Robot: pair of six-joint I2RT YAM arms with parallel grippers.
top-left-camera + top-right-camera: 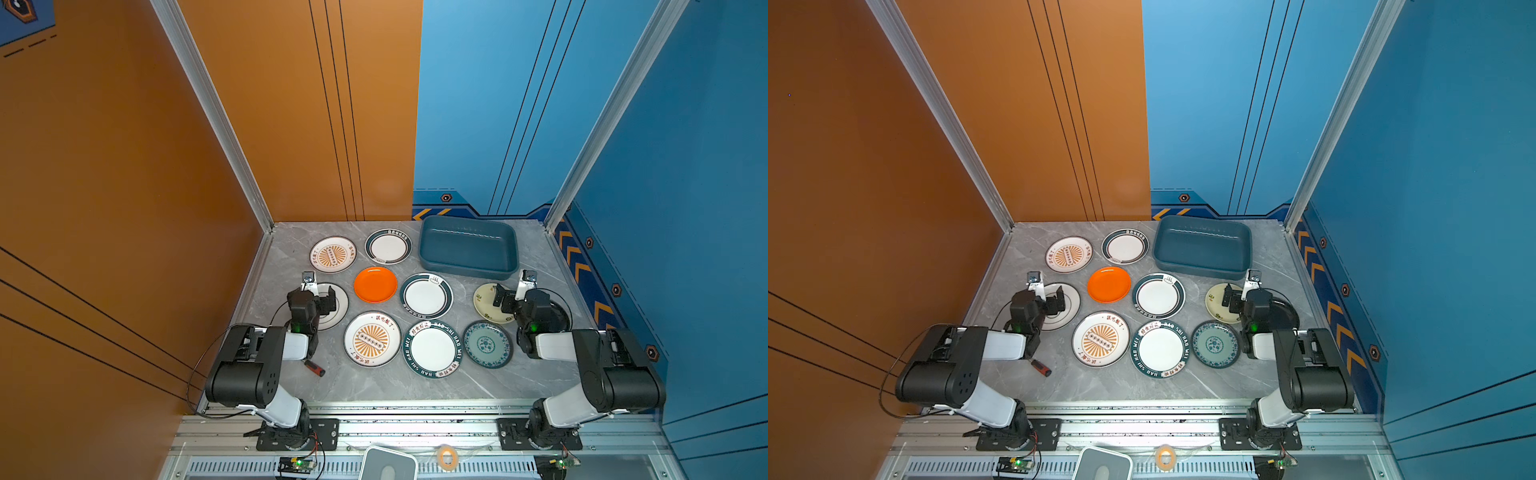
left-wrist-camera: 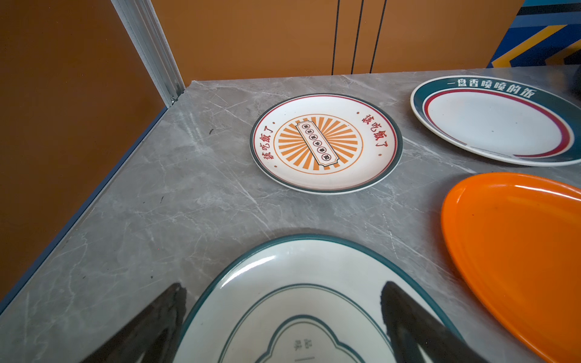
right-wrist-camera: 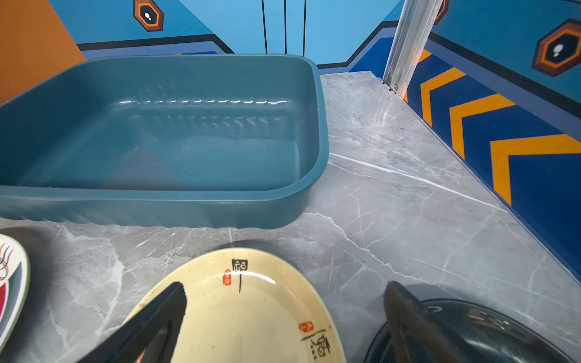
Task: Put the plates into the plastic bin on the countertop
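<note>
Grey marble countertop [image 1: 415,382] bears everything. Left gripper [image 2: 283,286] stands spread wide, gripping nothing, low over the grey-ringed white plate [image 2: 314,270]. Right gripper [image 3: 284,286] is equally wide and unloaded above the cream plate [image 3: 251,314], with the black plate [image 3: 471,330] beside it. Teal-blue plastic bin [image 3: 157,204] stands just beyond the cream plate.

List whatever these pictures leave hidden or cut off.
Black plate: mostly under the right arm in both top views; cropped by the frame edge in the right wrist view.
Grey-ringed plate: half covered by the left arm in both top views; cropped in the left wrist view.
Red-handled tool: too small to identify in top views.
</note>
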